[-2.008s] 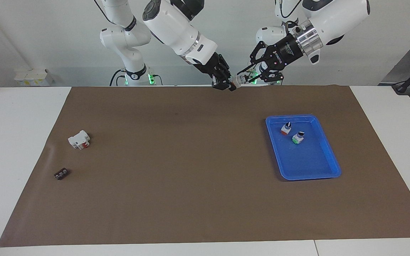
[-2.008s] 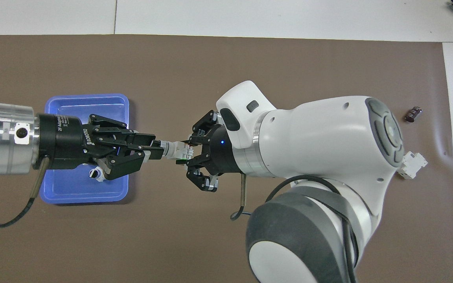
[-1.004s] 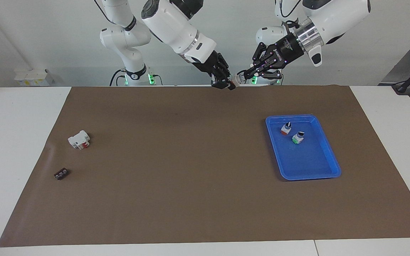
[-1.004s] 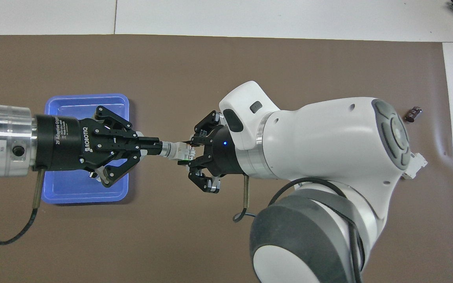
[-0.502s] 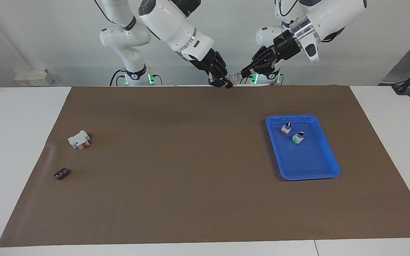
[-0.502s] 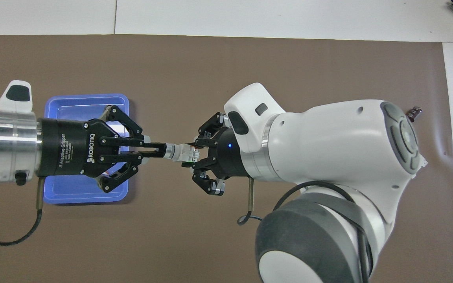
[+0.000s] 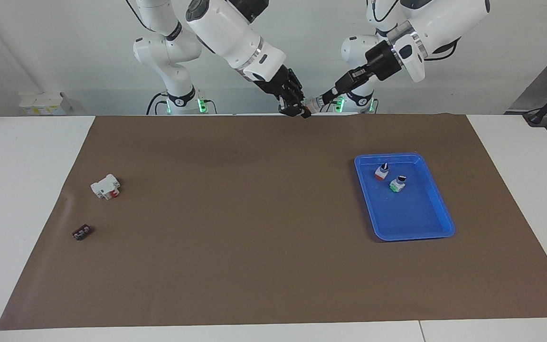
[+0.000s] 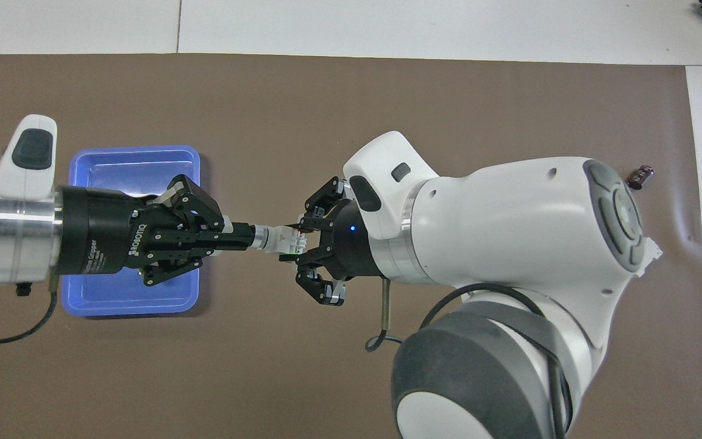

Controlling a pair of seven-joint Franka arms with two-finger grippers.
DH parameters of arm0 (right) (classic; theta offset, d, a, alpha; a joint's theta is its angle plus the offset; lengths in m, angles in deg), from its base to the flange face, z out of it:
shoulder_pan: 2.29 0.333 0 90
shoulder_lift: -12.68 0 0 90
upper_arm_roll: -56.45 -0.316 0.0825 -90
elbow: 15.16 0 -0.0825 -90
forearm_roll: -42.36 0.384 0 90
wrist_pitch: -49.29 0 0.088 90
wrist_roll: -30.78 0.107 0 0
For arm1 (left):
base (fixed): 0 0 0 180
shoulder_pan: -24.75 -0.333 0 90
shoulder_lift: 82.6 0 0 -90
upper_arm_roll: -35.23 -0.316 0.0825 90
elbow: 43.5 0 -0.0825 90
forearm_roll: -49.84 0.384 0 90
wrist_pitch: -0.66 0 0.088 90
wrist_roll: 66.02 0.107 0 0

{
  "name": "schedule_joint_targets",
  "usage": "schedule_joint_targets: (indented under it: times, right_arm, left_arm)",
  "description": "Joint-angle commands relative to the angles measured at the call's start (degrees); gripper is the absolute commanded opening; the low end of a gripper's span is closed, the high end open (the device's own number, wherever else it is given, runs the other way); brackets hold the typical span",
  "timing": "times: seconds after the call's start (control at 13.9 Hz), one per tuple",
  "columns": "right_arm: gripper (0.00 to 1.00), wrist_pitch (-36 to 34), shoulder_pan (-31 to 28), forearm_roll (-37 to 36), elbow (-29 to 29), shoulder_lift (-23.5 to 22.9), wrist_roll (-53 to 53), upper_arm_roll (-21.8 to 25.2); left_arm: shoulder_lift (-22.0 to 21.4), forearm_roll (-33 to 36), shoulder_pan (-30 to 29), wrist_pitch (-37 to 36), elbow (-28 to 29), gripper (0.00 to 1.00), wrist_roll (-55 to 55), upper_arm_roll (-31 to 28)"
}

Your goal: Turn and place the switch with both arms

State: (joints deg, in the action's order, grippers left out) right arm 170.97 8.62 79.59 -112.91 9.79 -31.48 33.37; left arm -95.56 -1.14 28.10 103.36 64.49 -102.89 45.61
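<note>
Robotics lab — two bench-mounted arms (image 7: 235,33)

The switch (image 8: 279,238) hangs tilted in the air above the brown-covered desk (image 7: 254,213), white boxy body gripped by the right end effector (image 8: 302,241), silvery collar and knob end pinched by the left end effector (image 8: 242,236).

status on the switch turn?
Right gripper shut on the switch body, held in the air. Left gripper shut on its knob. Blue tray holds two other switches; nothing in the way.
</note>
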Motion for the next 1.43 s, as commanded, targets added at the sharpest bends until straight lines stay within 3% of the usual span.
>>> schedule_joint_targets:
  times: [0.0,0.29,0.5,0.86,0.93,1.36]
  right_arm:
    - [0.0,2.33,-0.09,1.18,0.37,-0.98,1.79,-0.73]
    - [0.0,2.33,-0.09,1.18,0.37,-0.89,1.79,-0.73]
    - [0.0,2.33,-0.09,1.18,0.37,-0.98,1.79,-0.73]
    - [0.0,2.07,-0.09,1.09,0.28,0.5,3.8,-0.73]
    - [0.99,1.8,-0.09,0.14,-0.07,1.38,6.86,-0.64]
    - [1.0,0.14,-3.24,-0.22,-1.03,2.1,7.24,0.06]
  left_arm:
    - [-2.33,-1.22,0.17,-3.39,1.61,0.0,10.38,0.51]
    - [-2.24,0.45,0.25,-3.91,0.82,0.0,12.52,0.6]
    - [-2.33,5.62,0.43,-4.96,0.11,0.0,13.05,0.78]
    - [-2.5,5.98,0.08,-5.84,-0.41,0.0,14.28,0.43]
    - [-2.59,5.98,-0.18,-6.11,-0.41,0.0,14.28,0.34]
    - [-2.76,8.77,-0.54,-6.2,-0.15,0.0,15.69,-0.37]
